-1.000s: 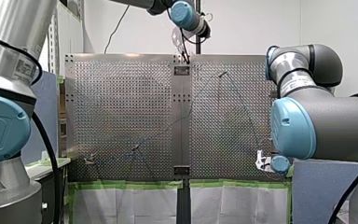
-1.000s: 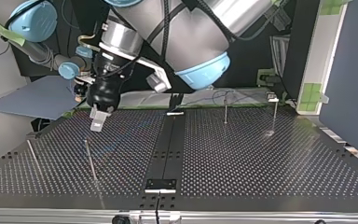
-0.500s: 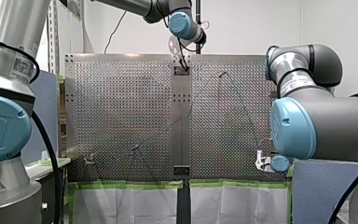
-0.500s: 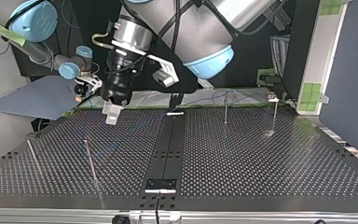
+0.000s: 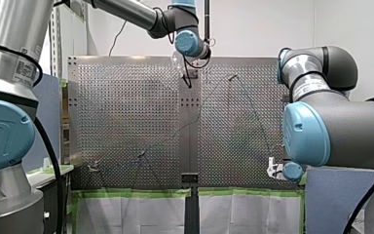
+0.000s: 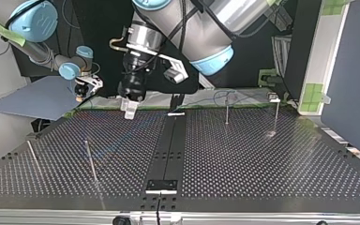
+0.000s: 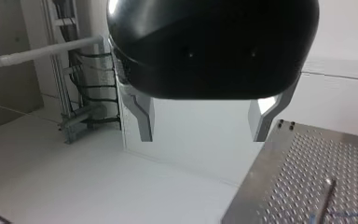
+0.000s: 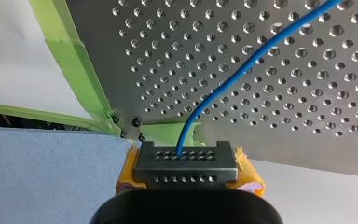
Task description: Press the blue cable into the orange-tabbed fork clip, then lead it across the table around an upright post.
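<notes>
Above table (image 6: 262, 164), left claw (image 6: 129, 111) wide, empty, clear of posts (image 6: 90, 161); right claw (image 8: 185, 165) tight on blue cable (image 8: 235, 74)

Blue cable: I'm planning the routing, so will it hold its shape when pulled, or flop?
Probably floppy: the blue cable bends in a loose curve from my right gripper over the perforated table. It looks thin, so likely light and easy to wrap around an upright post. Its smooth jacket may slide unless kept taut.

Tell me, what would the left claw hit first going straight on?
Likely nothing near: ahead of my left claw only a pale surface shows, distance unclear; the perforated table lies off to one side.
</notes>
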`<action>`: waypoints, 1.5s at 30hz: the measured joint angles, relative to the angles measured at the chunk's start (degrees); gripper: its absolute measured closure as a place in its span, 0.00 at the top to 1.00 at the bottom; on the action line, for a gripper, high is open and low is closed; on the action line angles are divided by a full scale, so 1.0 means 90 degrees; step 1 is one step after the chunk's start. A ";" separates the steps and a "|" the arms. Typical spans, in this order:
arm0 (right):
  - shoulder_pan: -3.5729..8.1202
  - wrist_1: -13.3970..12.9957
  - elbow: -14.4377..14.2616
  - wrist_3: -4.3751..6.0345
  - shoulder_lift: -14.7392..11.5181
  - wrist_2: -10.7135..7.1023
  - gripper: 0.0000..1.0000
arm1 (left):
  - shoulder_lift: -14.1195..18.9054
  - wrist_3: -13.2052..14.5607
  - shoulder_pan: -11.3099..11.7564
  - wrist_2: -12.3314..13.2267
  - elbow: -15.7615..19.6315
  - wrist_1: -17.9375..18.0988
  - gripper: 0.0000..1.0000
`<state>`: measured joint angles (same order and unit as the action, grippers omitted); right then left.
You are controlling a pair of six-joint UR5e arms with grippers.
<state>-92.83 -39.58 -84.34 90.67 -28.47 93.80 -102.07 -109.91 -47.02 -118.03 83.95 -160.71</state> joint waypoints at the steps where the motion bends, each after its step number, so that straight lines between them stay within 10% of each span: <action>1: -0.0001 0.0001 -0.0001 0.0000 0.0000 0.0000 0.00 | 0.0000 0.0015 0.0014 -0.0052 0.0069 0.0070 1.00; 22: -0.0072 0.0003 0.0000 -0.0039 0.0001 -0.0002 0.00 | 0.0001 -0.0566 0.0186 0.0496 0.1356 0.1356 1.00; 45: -0.0072 0.0012 0.0017 -0.0100 -0.0006 0.0001 0.00 | 0.0000 -0.0531 0.0271 0.0496 0.2661 0.2247 1.00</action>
<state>-93.48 -39.47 -84.18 89.77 -28.53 93.81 -102.07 -114.69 -44.57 -113.56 107.90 -140.48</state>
